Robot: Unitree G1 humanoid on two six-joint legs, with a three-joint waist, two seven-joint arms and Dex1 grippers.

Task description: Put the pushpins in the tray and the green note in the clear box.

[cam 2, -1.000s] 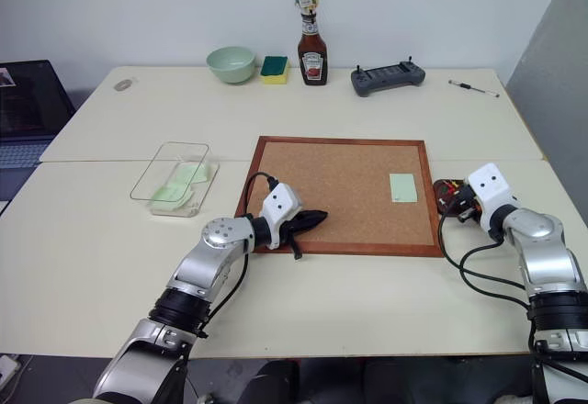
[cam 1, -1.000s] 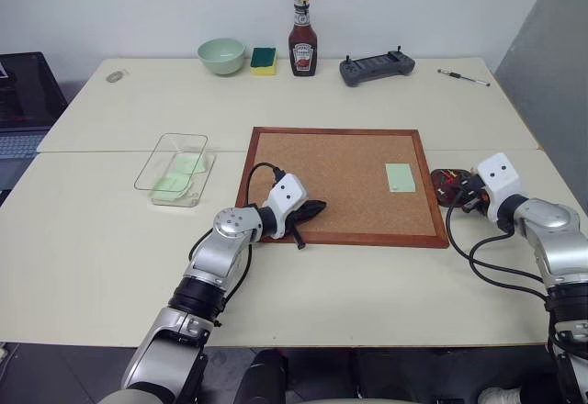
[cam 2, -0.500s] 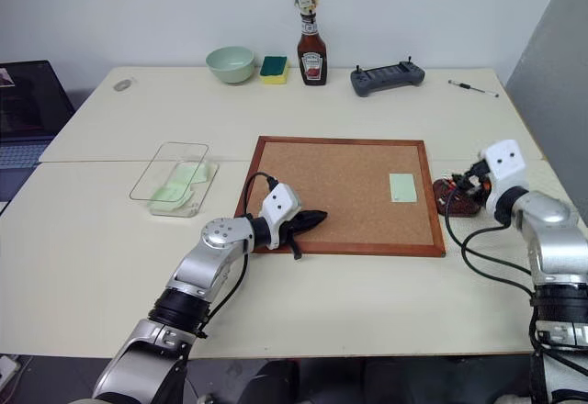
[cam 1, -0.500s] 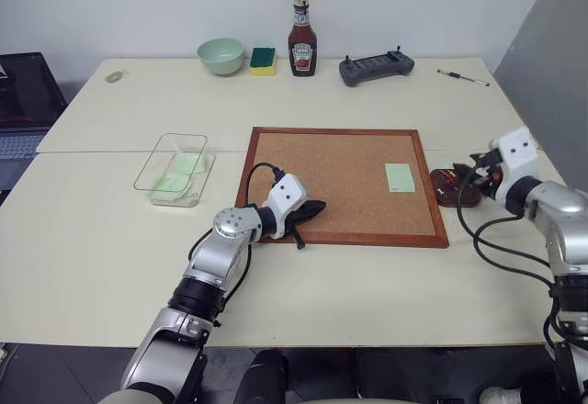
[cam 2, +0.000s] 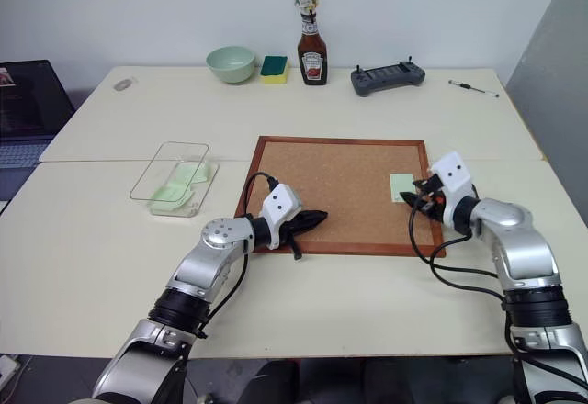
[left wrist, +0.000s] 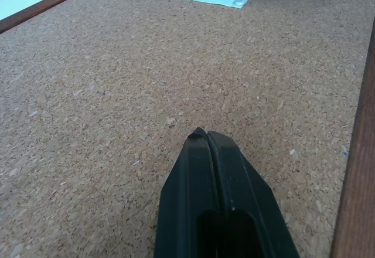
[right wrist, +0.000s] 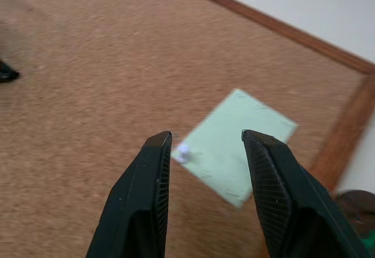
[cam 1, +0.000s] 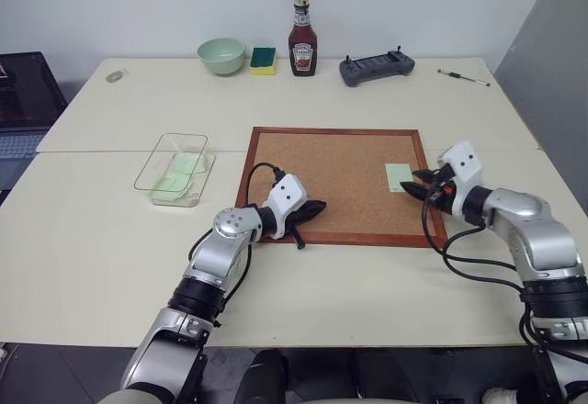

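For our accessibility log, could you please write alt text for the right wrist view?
The right gripper, open, points at the green note lying on the corkboard, with one pushpin in the note's corner. The tray shows past the frame.

Even, bright light falls on my table (cam 1: pixel 110 230) with soft shadows; my right wrist view blurs the note (right wrist: pixel 237 143).
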